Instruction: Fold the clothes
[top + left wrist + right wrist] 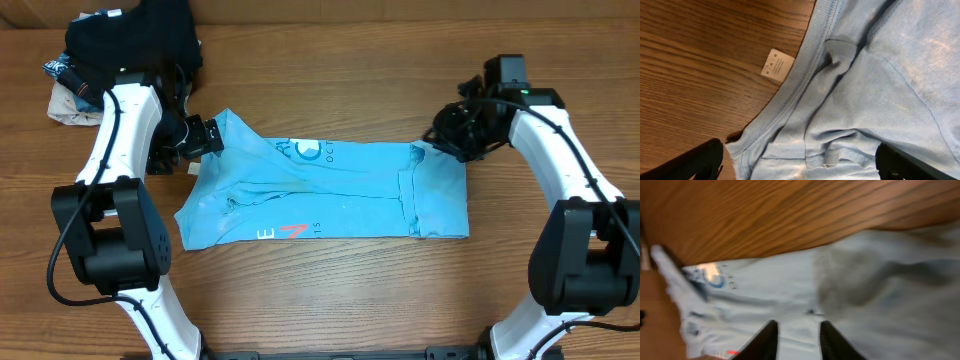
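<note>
The light blue T-shirt (330,195) lies folded lengthwise across the middle of the table, with red and white lettering near its front edge. My left gripper (205,135) is at the shirt's far left corner. In the left wrist view its jaws (797,159) are wide open, straddling the ribbed collar and bunched fabric (865,100). My right gripper (440,135) is at the shirt's far right corner. In the blurred right wrist view its jaws (799,330) are a narrow gap apart just above the cloth (790,280), holding nothing that I can see.
A pile of black and dark garments (135,35) sits at the far left corner, with a pale item (70,100) beside it. A white care label (777,63) sticks out from the collar onto the bare wood (700,60).
</note>
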Tool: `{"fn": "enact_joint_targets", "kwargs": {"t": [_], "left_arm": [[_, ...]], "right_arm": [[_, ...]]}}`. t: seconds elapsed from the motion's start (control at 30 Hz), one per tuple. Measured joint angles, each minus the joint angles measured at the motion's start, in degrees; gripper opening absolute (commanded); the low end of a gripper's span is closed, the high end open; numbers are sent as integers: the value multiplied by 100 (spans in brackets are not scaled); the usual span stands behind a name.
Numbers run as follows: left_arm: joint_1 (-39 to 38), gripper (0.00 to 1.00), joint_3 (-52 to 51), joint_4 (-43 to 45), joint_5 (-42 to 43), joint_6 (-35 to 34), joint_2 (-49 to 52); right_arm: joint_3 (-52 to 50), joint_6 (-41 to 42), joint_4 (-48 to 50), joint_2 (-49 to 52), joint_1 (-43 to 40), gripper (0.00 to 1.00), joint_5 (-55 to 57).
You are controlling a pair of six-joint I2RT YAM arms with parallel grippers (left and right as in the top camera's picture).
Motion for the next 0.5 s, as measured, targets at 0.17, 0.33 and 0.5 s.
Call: {"fn": "enact_joint_targets", "kwargs": {"t": [0.17,0.33,0.5], "left_arm": [[0,100,0,22,0,0,0],[0,100,0,26,0,0,0],[0,100,0,28,0,0,0]], "right_arm": [[-31,131,85,0,-219,9,376],[-295,282,404,7,-216,8,476],[-522,466,680,188,-129,6,450]]}}
